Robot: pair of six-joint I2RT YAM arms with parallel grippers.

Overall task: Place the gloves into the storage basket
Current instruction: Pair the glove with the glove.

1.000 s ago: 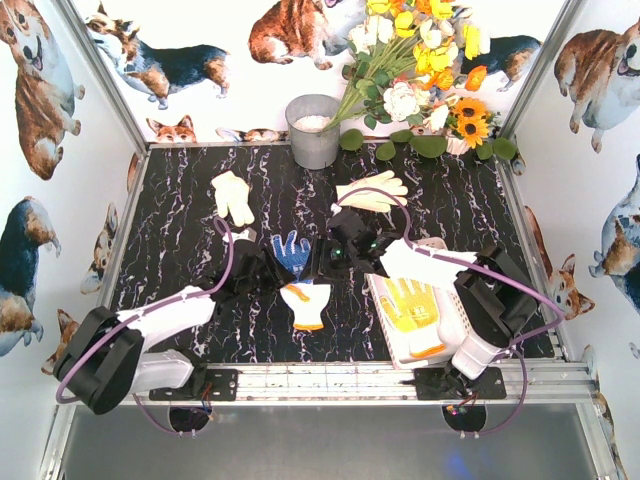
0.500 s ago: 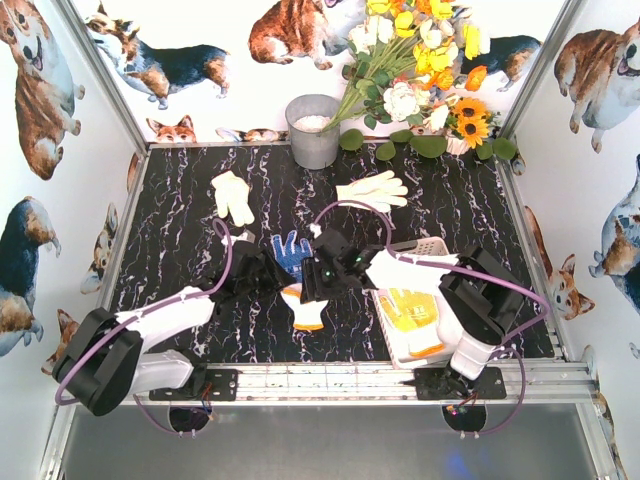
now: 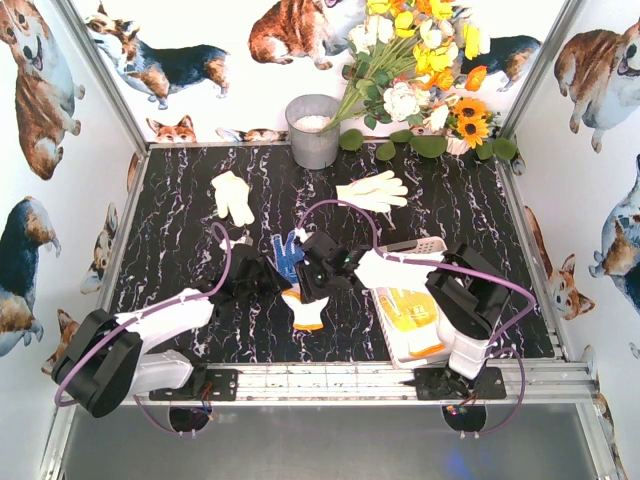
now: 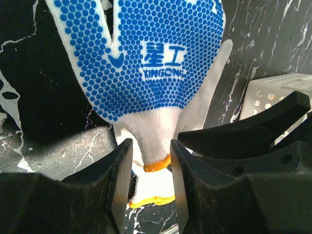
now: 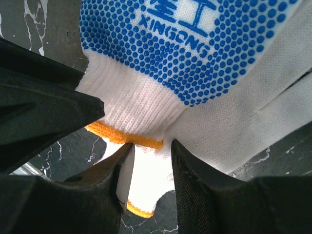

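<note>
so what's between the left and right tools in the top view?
The blue-dotted glove lies between the left tool and the right tool, its orange-edged cuff in both gaps. The top view shows it; both wrist views confirm.

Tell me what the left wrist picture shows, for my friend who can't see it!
A white glove with a blue-dotted palm lies on a black marble table, and the left gripper has its two black fingers on either side of the glove's orange-edged cuff. The other arm's dark gripper pokes in from the right, near a white basket.
</note>
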